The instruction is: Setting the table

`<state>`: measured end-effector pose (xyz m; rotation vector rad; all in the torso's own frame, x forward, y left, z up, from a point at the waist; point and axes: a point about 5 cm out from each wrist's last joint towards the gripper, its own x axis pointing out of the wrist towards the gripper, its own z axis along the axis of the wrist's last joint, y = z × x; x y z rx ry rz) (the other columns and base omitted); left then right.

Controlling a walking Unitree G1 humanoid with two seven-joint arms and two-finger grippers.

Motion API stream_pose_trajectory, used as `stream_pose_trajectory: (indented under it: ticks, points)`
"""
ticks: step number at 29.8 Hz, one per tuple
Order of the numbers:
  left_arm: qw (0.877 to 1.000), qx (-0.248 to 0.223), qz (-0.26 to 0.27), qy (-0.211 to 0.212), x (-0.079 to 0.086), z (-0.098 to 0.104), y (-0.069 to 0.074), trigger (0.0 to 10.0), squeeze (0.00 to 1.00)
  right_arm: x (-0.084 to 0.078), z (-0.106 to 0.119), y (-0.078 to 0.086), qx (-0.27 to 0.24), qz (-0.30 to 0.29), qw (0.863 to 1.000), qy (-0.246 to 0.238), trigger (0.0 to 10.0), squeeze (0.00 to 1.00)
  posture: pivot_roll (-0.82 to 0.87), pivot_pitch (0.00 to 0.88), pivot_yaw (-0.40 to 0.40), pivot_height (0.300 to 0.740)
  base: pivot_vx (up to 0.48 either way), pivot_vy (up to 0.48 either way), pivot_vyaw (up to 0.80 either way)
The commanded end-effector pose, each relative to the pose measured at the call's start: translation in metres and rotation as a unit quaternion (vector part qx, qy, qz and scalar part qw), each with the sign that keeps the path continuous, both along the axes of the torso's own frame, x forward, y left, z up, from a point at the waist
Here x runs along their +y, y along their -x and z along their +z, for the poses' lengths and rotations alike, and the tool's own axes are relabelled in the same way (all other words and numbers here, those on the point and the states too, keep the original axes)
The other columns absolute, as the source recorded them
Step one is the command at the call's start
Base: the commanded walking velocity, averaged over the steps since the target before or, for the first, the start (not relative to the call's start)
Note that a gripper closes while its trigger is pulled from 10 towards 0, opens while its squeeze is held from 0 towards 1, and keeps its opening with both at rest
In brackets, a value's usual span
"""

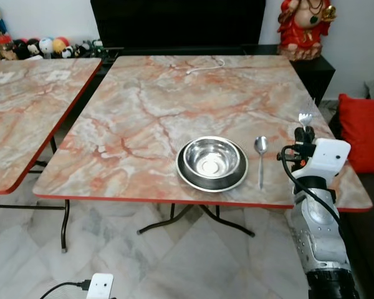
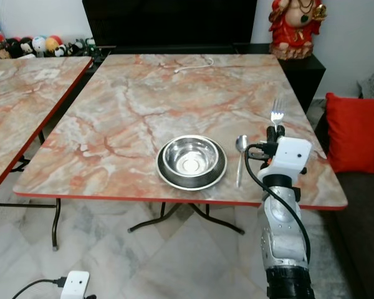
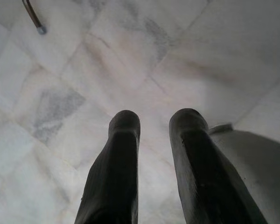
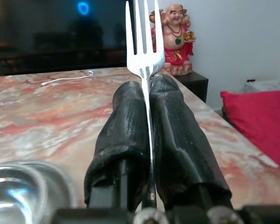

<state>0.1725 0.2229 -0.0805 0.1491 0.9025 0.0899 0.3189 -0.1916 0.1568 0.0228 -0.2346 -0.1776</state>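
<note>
Steel glints at the near right part of the marble-patterned table (image 1: pixel 143 106): a bowl (image 1: pixel 212 159) sits inside a plate (image 1: pixel 187 175), and a spoon (image 1: pixel 260 159) lies just to their right, bowl end away from the robot. The step in hand looks like placing the fork (image 4: pixel 143 42), the last piece of this 1 setting that is not yet on the table.

In the right wrist view, the right gripper (image 4: pixel 148 88) is clenched on the fork: its 2 black fingers (image 4: pixel 123 126) press flat against either side of the handle, which runs down between them, while the tines stand clear beyond the fingertips, pointing towards the far edge of the table. From the head views, the fork sits above the table's right part, to the right of the spoon and near the table's right edge. It is held well clear of the tabletop.

The next move probably calls for lowering the fork until it lies flat on the marble, roughly parallel to the spoon and apart from it, then releasing. With the edge close, it should be set well inboard so it does not slide off.

The left gripper (image 3: pixel 154 135) hangs idle over the tiled floor (image 3: pixel 60 70), its fingers parted and holding nothing.
</note>
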Motion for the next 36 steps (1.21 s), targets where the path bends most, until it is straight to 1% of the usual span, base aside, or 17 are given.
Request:
stream_pose_trajectory:
  ticks: [1, 7, 14, 26, 33, 36]
  points:
    - [1.0, 0.008, 0.0, -0.006, 0.0033, -0.0005, 0.0021, 10.0, 0.0, 0.0037, 0.0041, -0.0034, -0.003, 0.006, 1.0, -0.002, 10.0, 0.0, -0.08, 0.06, 0.039, 0.74, 0.0, 0.0, 0.0]
    - [1.0, 0.0, 0.002, -0.002, 0.0033, 0.0, 0.0021, 10.0, 0.0, 0.0044, 0.0036, -0.0037, -0.004, 0.005, 1.0, -0.001, 10.0, 0.0, -0.07, 0.062, 0.037, 0.74, 0.0, 0.0, 0.0]
    - [1.0, 0.003, 0.003, 0.002, 0.0035, -0.0004, 0.0026, 10.0, 0.0, 0.0047, 0.0035, -0.0038, -0.002, 0.004, 1.0, -0.002, 10.0, 0.0, -0.08, 0.063, 0.04, 0.74, 0.0, 0.0, 0.0]
    - [1.0, 0.001, 0.0, 0.003, 0.0032, 0.0, 0.0019, 10.0, 0.0, 0.0046, -0.0011, -0.0053, 0.013, 0.0, 1.0, 0.001, 10.0, 0.0, -0.08, 0.065, 0.043, 0.74, 0.326, 0.0, 0.0]
    - [1.0, 0.001, -0.001, 0.002, 0.0033, 0.0002, 0.0017, 10.0, 0.0, 0.0027, -0.0008, -0.0059, 0.013, -0.004, 1.0, 0.001, 10.0, 0.0, -0.08, 0.067, 0.044, 0.74, 0.363, 0.0, 0.0]
    - [1.0, 0.0, -0.002, 0.0, 0.0029, 0.0003, 0.0012, 10.0, 0.0, 0.0007, -0.0012, -0.006, 0.015, -0.01, 1.0, 0.002, 10.0, 0.0, -0.08, 0.068, 0.043, 0.74, 0.097, 0.0, 0.0]
